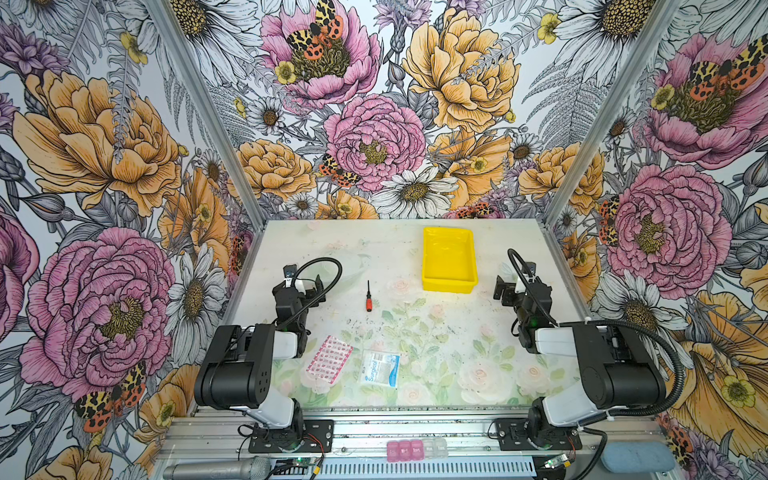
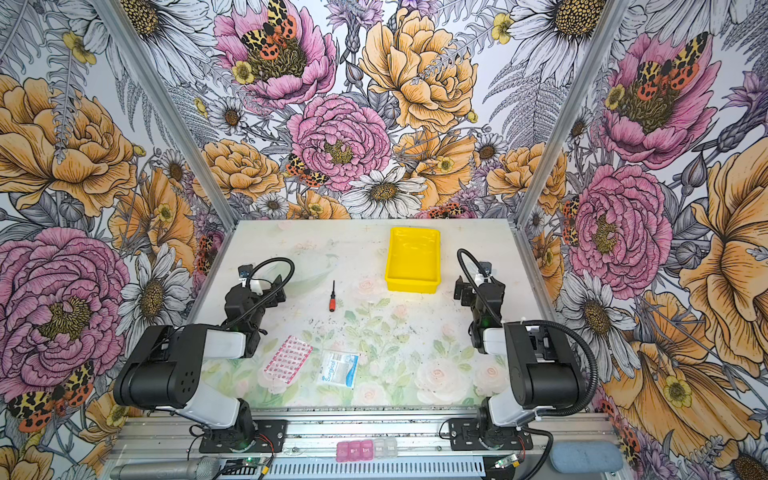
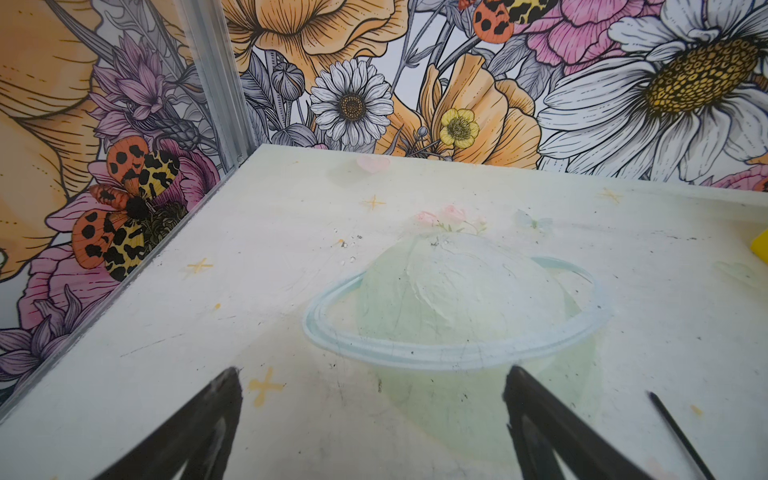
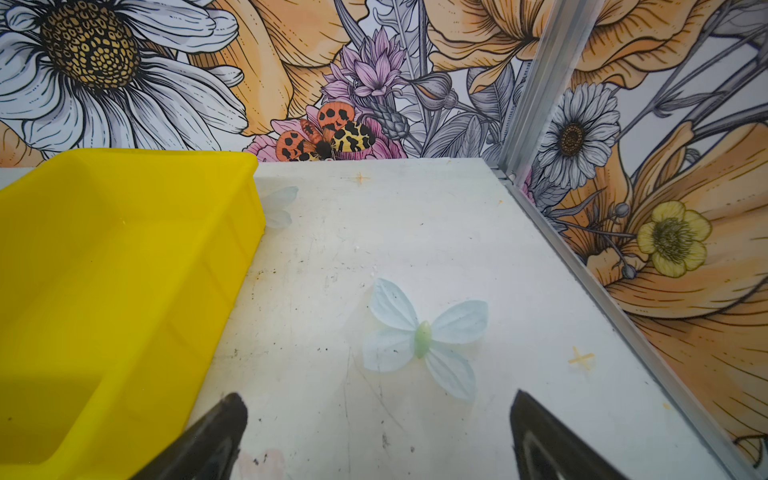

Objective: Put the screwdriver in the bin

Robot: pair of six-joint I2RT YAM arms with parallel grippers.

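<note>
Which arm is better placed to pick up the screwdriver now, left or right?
Left, probably: the left claw, open, sits close beside the screwdriver; the right claw is beyond the bin.

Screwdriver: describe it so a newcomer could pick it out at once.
On the pale floral-printed tabletop, look left of the bright yellow rectangular plastic bin. There lies the small slim screwdriver, shaft pointing toward the back wall. Its orange-red handle and thin dark shaft set it apart from the pink-dotted sheet and the white-and-blue packet nearer the front.
</note>
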